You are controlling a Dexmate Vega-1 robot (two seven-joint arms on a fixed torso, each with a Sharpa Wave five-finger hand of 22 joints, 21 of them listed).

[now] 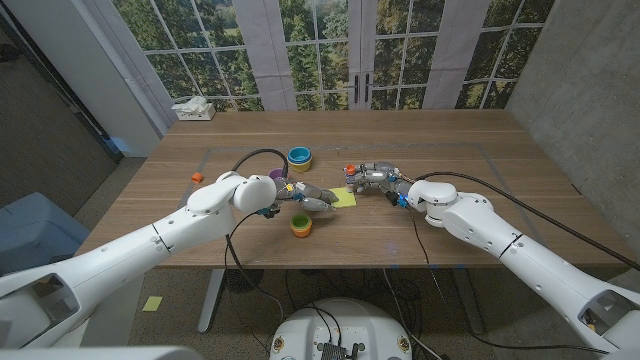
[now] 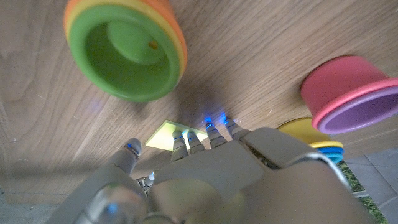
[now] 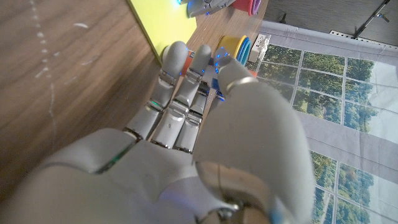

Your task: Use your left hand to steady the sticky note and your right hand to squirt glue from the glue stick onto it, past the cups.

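Left hand [image 1: 308, 199]: reaches toward the table's middle, fingers stretched out; fingertips [image 2: 211, 127] lie on the near edge of the sticky note [image 1: 343, 198]. Pressing down on it, not closed around anything.
Right hand [image 1: 375, 177]: fingers curled around something with an orange part showing between them, the glue stick [image 3: 186, 60] as far as can be told; most of it is hidden by the fingers. Held just beside the note's far right corner.
Sticky note: yellow-green square, flat on the wood between the two hands, the left hand's tips on one side, the right hand just off the other.
Green cup [image 1: 301, 226]: orange and yellow outside, close by the left hand, on the robot's side of it, mouth up.
Pink cup [image 2: 348, 93]: purple rim, standing upright near the left hand, on its far side.
Blue and yellow cup [image 1: 299, 157]: beyond the left hand, farther from the robot.
Orange block [image 1: 197, 176]: small, well out to the left of the left arm.
Tissue box [image 1: 193, 110]: at the table's far left corner, well away from both hands.
Table [image 1: 480, 200]: brown wood.
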